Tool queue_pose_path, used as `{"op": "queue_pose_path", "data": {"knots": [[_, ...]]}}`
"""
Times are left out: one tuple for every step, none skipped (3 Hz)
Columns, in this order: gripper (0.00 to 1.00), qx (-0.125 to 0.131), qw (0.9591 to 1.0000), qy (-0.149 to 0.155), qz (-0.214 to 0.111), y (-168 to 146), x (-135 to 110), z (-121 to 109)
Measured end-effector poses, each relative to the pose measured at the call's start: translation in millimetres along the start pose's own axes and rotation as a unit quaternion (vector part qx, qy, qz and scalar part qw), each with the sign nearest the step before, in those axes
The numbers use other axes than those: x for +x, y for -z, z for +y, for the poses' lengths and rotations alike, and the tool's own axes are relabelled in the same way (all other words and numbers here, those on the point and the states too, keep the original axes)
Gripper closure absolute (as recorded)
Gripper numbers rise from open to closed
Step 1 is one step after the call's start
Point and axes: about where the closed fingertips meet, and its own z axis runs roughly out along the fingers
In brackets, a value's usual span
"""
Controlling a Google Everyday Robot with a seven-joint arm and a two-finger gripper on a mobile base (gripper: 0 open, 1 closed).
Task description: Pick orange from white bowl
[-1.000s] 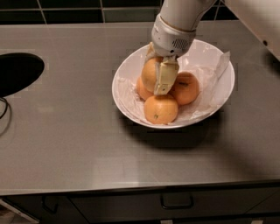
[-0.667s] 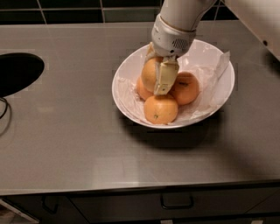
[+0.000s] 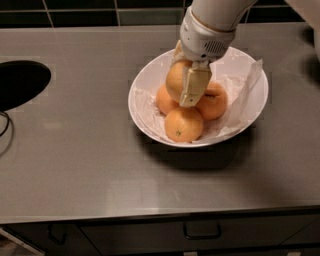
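Observation:
The white bowl (image 3: 150, 82) stands on the grey counter right of centre, lined with a crinkled translucent sheet (image 3: 240, 95). My gripper (image 3: 182, 89) reaches down into it from the upper right. It is shut on the orange (image 3: 174, 80), the paler round fruit, with one cream finger (image 3: 194, 86) across its front and the other behind it. The orange is held just over the pile, above three smaller deeper-orange fruits: one in front (image 3: 184, 125), one to the right (image 3: 214, 100), one to the left (image 3: 163, 100).
A dark round opening (image 3: 20, 82) is set into the counter at the far left, with a cable (image 3: 4, 125) below it. A dark tiled wall (image 3: 100, 12) runs along the back. The counter's front edge (image 3: 150, 212) has drawers with a handle (image 3: 201, 231) beneath.
My gripper has risen a little, lifting the orange. My gripper stays shut on the orange over the pile in the bowl, with the wrist shifted perhaps slightly to the right.

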Motion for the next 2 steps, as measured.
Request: {"op": "queue_pose_path", "data": {"knots": [[1.0, 0.066, 0.9977, -0.008, 0.005, 36.5, -9.6, 9.3], [1.0, 0.104, 0.9945, -0.012, 0.012, 59.2, -15.7, 15.9]]}}
